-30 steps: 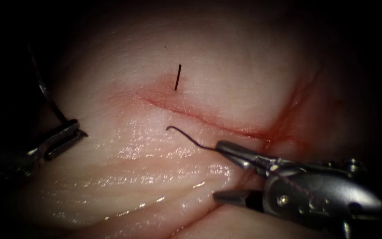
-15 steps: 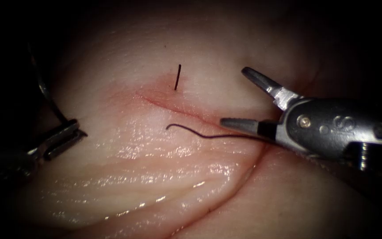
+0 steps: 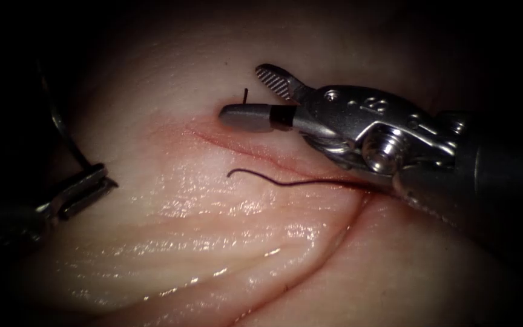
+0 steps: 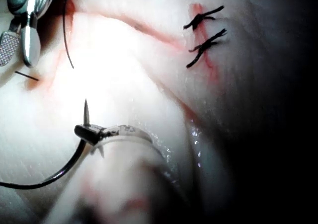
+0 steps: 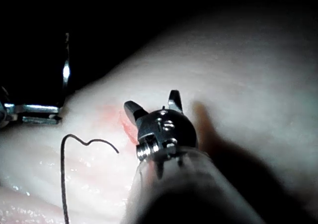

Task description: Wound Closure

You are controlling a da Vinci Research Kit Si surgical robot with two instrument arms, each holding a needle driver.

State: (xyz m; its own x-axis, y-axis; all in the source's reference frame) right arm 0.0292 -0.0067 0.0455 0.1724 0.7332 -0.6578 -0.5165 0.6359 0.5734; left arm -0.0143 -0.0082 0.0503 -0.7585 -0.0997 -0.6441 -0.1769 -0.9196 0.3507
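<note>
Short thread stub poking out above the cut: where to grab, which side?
Best bet: grip the thread stub at its free top end, coming from the right, jaws straddling it: it stands near upright out of the tissue, base buried. The right tool, open and empty, sits there. The left tool holds the needle near its tip, clear of the tissue.

My right gripper (image 3: 246, 97) is brushed grey metal, its upper jaw face cross-hatched and rough. My left gripper (image 3: 86, 191) is darker, duller metal. The tissue (image 3: 213, 242) is pale, wet and glossy, ridged with smooth folds. The thread (image 3: 273, 181) looks thin, dark and matt; the needle (image 4: 85, 112) is polished steel.
</note>
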